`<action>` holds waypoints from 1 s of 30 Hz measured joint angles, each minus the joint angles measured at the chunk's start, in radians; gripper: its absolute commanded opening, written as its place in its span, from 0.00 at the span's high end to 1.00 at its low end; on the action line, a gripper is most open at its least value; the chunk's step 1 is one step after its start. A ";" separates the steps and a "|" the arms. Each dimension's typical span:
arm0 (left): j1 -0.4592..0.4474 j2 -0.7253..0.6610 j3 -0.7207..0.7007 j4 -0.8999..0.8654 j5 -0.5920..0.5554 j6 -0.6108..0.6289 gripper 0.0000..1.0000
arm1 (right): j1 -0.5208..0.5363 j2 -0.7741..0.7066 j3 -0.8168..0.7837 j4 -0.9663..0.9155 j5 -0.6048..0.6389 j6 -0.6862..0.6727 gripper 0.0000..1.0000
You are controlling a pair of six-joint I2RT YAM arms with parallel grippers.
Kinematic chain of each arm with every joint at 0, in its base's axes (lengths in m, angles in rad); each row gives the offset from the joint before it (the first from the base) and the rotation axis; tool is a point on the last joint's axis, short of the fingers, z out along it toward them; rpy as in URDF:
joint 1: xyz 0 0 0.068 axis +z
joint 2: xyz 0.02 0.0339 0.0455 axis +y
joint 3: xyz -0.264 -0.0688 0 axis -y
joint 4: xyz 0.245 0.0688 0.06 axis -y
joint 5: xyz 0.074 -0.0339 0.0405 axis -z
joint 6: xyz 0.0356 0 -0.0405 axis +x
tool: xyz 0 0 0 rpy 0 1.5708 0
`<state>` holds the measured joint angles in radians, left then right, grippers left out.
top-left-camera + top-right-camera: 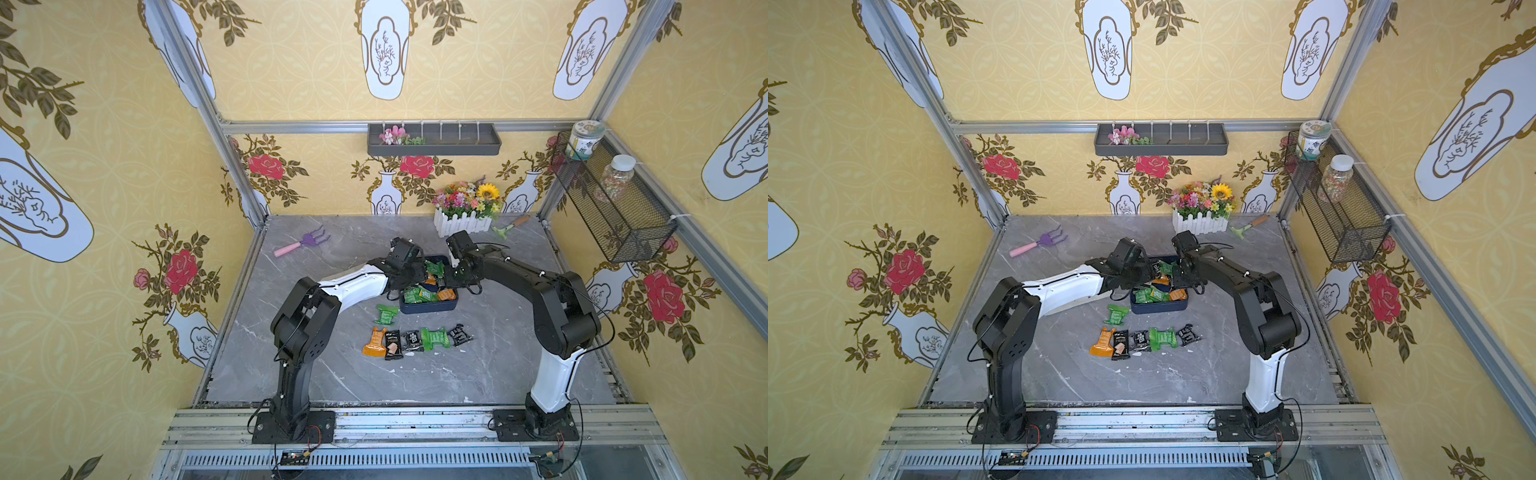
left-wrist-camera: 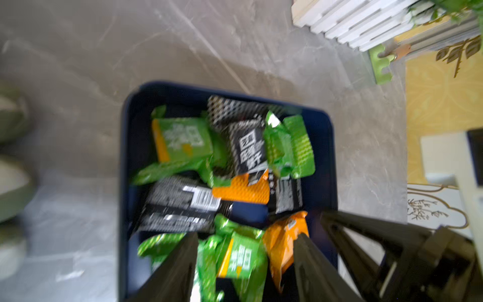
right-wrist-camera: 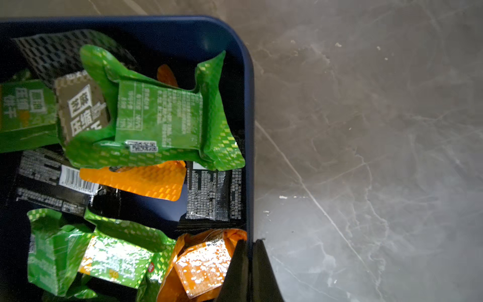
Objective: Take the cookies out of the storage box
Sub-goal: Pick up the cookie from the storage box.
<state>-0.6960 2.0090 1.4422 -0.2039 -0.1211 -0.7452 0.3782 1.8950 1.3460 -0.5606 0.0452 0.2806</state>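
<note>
Box [image 1: 428, 307]: navy, open, under both sets of fingers.
Left fingers [image 2: 180, 266]: parted wide, straddling a green packet [image 2: 235, 261] inside the box, not closed on it.
Right fingers [image 3: 262, 269]: pinched narrow on the box wall, one inside, one outside.
Cookies out: six packets [image 1: 434, 338] on the table [image 1: 332, 374], apart from the fingers, toward the arm bases.
Cookies left: heap [image 3: 156, 117] of green, black and orange packets just beyond the fingertips. Judged under half done.

Both arms bend inward, wrists near each other; left claw [image 2: 245, 251] jaws apart; right claw [image 3: 250, 244] pinches the storage box [image 3: 249, 104] rim.
</note>
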 measured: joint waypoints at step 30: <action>0.001 0.270 0.323 -0.133 -0.114 0.107 0.42 | 0.003 -0.005 0.000 -0.016 -0.002 0.003 0.92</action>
<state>-0.6952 2.2795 1.7657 -0.3367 -0.2356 -0.6380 0.3813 1.8900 1.3464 -0.5766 0.0437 0.2836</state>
